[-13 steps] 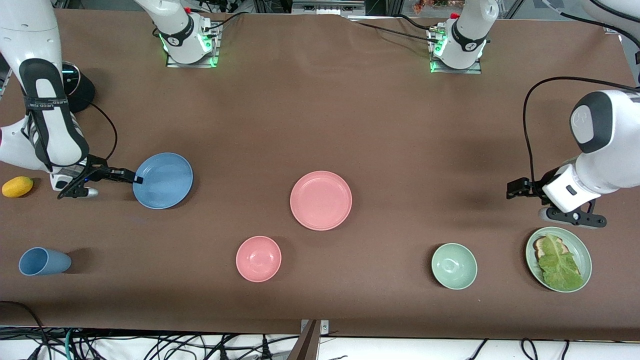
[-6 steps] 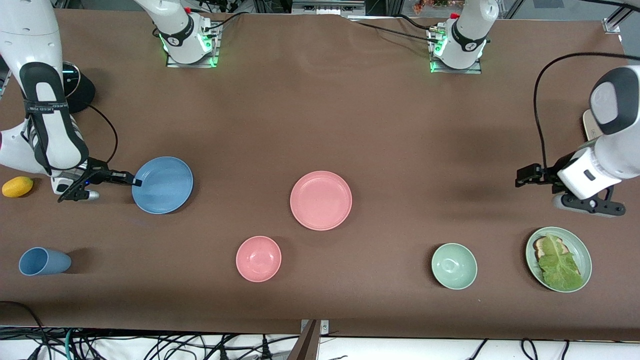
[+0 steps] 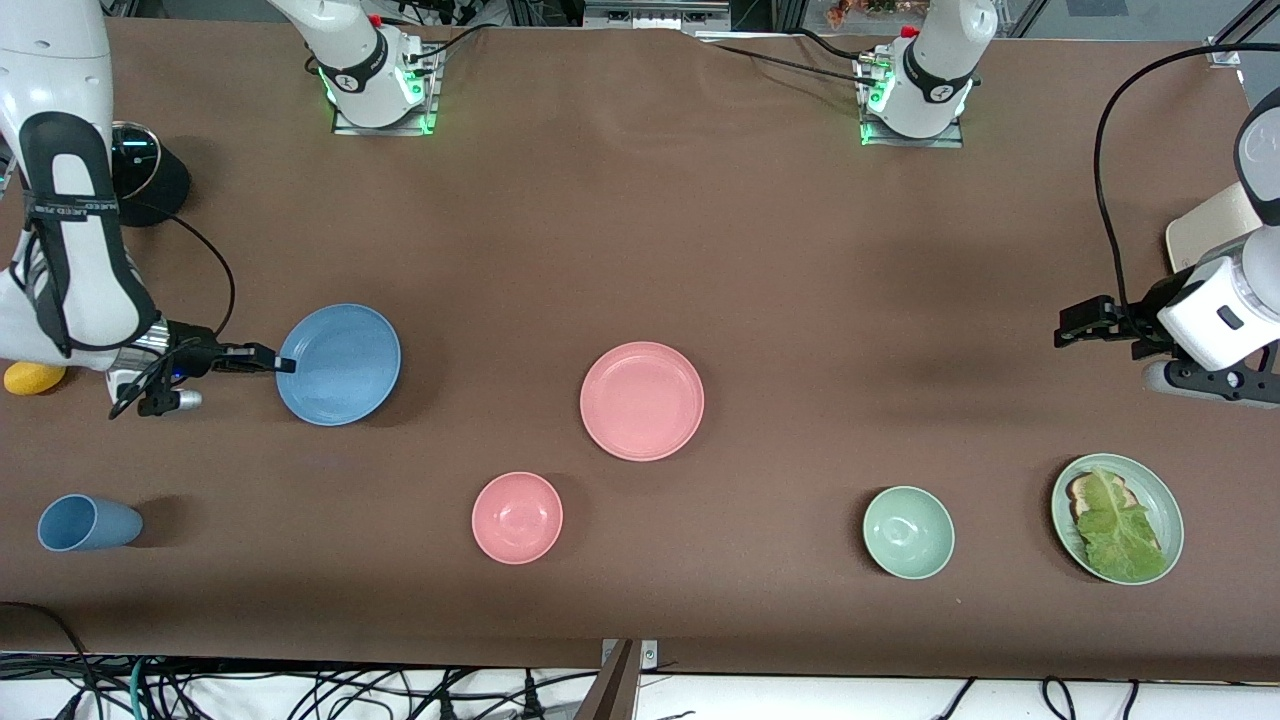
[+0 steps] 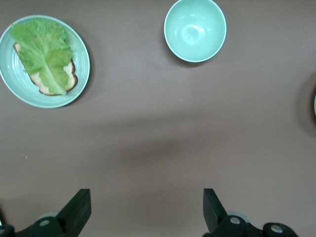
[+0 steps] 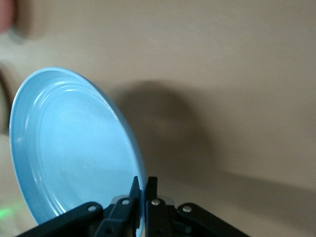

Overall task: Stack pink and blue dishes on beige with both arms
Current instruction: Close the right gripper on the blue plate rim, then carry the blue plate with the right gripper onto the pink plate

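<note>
A: Right wrist view: the right gripper (image 5: 141, 190) is pinching the blue plate's (image 5: 69, 148) rim between closed jaws, seemingly lifted off the table (image 3: 800, 300).

B: The left gripper (image 4: 143, 210) is hanging spread open, empty; the pink plate (image 3: 641, 401) is lying well apart, the beige plate (image 3: 1205, 232) beside its arm.

A sky-blue plate (image 3: 340, 364) hangs tilted above the table at the right arm's end, its rim at nine o'clock pinched. A salmon-pink plate (image 3: 642, 401) lies flat mid-table. A cream-beige plate (image 3: 1208, 228), mostly hidden, shows at the left arm's end, toward three o'clock.
</note>
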Controlling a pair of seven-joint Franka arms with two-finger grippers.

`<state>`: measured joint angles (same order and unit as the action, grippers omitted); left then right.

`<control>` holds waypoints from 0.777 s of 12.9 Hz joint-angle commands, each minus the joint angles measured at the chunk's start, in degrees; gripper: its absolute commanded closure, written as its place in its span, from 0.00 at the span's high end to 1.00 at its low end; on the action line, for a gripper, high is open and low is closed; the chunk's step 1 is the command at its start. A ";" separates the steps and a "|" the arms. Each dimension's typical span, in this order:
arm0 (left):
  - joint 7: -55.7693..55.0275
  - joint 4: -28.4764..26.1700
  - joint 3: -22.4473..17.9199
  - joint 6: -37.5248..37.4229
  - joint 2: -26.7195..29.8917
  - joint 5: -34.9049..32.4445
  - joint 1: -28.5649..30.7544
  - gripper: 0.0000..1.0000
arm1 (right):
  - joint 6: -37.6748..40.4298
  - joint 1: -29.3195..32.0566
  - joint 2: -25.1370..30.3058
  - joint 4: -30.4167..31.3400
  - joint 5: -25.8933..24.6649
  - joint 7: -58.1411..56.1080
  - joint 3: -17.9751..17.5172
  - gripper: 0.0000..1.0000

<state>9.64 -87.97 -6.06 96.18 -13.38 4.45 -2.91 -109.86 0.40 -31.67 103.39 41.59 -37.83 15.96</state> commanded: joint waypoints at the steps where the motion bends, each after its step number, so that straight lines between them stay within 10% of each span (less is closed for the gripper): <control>1: -2.25 0.51 -0.35 -3.27 1.95 0.48 -0.43 1.00 | 4.21 -3.81 1.61 -4.06 -0.02 7.85 0.03 0.00; 10: -5.42 0.43 0.35 -5.56 6.07 -2.60 -0.61 1.00 | 1.42 -27.53 -0.05 -12.85 -2.57 34.63 -0.05 0.00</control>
<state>5.01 -87.81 -5.84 91.51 -8.93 2.76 -3.20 -107.25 -22.94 -30.47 92.91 39.60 -9.98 15.43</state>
